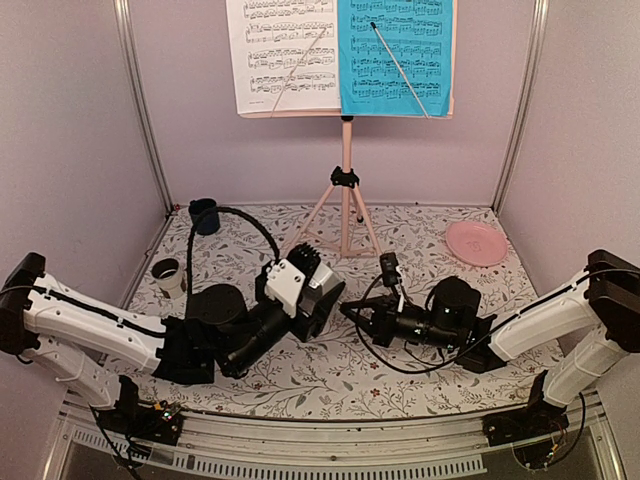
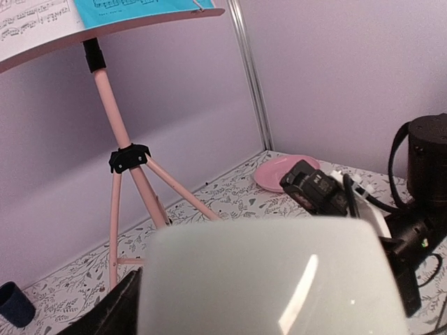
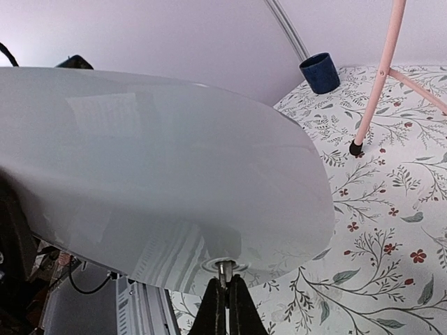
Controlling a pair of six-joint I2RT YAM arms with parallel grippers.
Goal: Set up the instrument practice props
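Filling the lower half of the left wrist view, the white metronome [image 2: 272, 279] hides that arm's own fingers; from above, the left gripper [image 1: 300, 297] seems to be clamped on it, holding it high above the flowered table [image 1: 420, 380] in front of the stand, though the grip itself is not plainly seen. The same glossy white body [image 3: 154, 160] looms over the right wrist camera; beneath it the right gripper [image 3: 223, 300] has its dark fingers [image 3: 209, 315] pinched almost together on a small metal stud [image 3: 223, 266] jutting from the metronome's underside. The two arms meet nose to nose near the middle of the table.

Behind them the pink music stand [image 1: 346, 190] is upright on its tripod legs at the back wall; the white sheet [image 1: 280, 50] lies on the left half of its desk and the bright blue sheet [image 1: 395, 55] on the right, edges touching, each crossed by a thin wire holder. A dark blue cup [image 1: 204, 215] sits at the back left corner; a pink plate [image 1: 476, 243] lies to the right of the stand.
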